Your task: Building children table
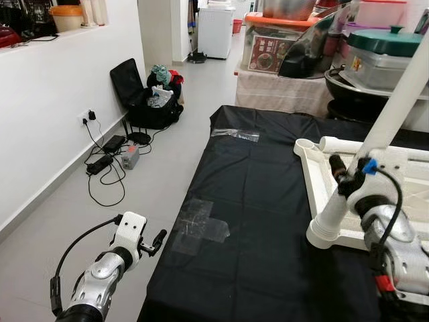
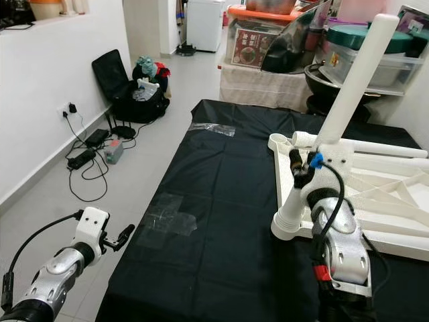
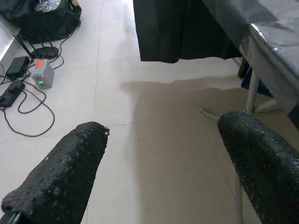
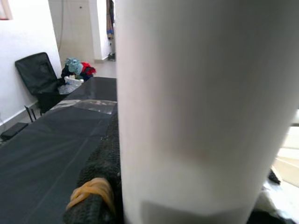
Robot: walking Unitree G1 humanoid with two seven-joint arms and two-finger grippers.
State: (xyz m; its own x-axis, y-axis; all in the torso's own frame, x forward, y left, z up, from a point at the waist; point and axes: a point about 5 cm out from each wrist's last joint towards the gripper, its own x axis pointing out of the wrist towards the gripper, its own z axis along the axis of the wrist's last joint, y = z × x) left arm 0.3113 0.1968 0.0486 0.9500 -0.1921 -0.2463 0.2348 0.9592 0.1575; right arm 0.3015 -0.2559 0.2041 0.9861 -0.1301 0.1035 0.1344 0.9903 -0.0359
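- The right claw is clenched around a white table leg, which stands tilted on the corner of the upturned white tabletop.
- The tabletop lies on the black-covered desk.
- The left claw is released, hanging over the floor beside the desk.

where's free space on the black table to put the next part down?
Free: the black cloth between the table's left edge and the white tabletop piece, from the strip of clear tape down to the near edge; taped patches lie flat there. Crowded: the right side, where the right gripper holds the white leg. The left gripper hangs open off the edge.
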